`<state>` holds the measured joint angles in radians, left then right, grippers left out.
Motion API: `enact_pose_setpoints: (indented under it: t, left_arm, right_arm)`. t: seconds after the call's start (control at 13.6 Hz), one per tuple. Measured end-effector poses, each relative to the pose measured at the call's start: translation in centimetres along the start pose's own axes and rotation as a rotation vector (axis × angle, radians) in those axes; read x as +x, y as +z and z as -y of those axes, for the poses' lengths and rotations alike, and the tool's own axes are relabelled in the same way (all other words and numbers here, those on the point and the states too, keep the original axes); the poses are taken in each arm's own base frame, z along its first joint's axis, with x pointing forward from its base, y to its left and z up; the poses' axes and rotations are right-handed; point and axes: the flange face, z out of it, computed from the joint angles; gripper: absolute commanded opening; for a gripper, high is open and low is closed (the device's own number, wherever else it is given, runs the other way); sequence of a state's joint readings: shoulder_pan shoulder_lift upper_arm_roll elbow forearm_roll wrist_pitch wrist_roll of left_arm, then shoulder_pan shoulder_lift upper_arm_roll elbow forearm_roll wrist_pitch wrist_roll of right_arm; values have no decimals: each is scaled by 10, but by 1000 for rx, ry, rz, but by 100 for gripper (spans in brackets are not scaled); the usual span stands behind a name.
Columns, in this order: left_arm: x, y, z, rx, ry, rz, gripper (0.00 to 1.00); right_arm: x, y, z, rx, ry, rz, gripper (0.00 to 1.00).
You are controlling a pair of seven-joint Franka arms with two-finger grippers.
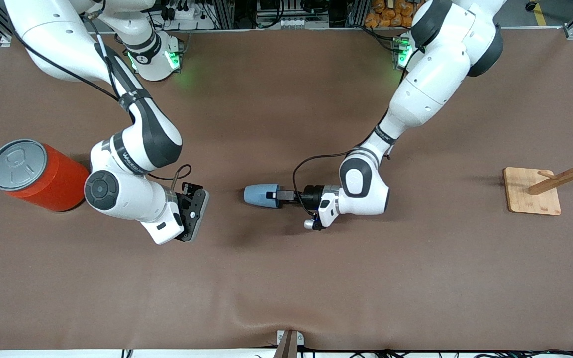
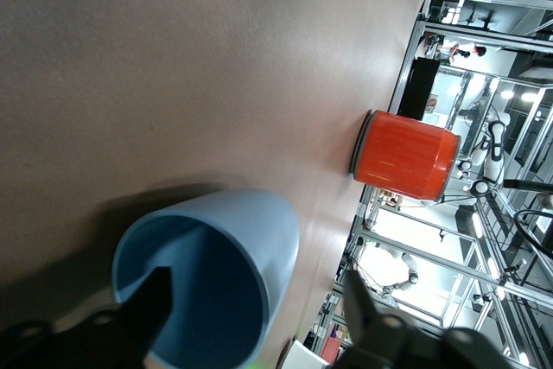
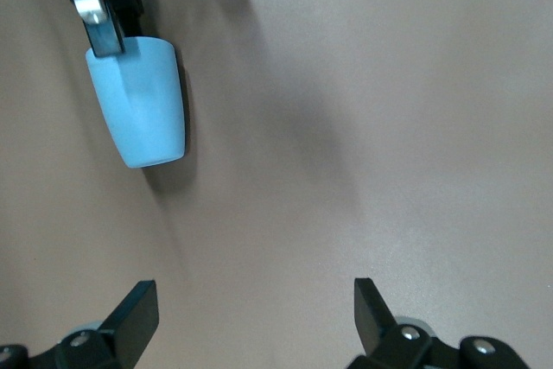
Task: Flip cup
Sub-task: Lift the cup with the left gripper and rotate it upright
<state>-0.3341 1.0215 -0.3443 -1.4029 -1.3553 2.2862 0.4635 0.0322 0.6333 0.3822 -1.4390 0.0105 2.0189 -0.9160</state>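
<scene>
Cup: the cup (image 1: 261,195) lies sideways at the centre of the front view, base toward the right arm's end of the desk (image 1: 286,278), its rim between the left jaws (image 1: 280,196).
Left jaws: closing on the cup's rim wall, one finger inside the mouth, one outside.
Right jaws: the right gripper (image 1: 193,215) hovers over the desk at centre-left of the front view, spread wide, holding nothing; this arm waits.
Handling: probably light, stiff plastic with a smooth, slippery taper; a rim pinch likely suits turning it.
Around: the can (image 1: 35,175) stands at the left edge of the frame, the rack (image 1: 540,191) at the right edge; both well apart from the cup.
In the way: nothing looks likely to block the turn.
</scene>
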Motion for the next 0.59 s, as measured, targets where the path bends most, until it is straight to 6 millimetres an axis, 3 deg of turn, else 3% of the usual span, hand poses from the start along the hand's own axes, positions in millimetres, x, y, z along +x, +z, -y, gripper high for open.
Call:
enact_pose_setpoints:
  t: [0.07, 0.37, 0.59]
  left_arm:
    - [0, 2, 0, -5, -4, -2, 0]
    - [2, 8, -13, 10, 5, -78, 0]
    - [1, 8, -48, 24, -28, -156, 0]
  right_arm:
    - [-1, 0, -1, 1, 2, 0, 100]
    - [-5, 2, -3, 5, 8, 1, 100]
    - [-6, 4, -3, 9, 11, 3, 100]
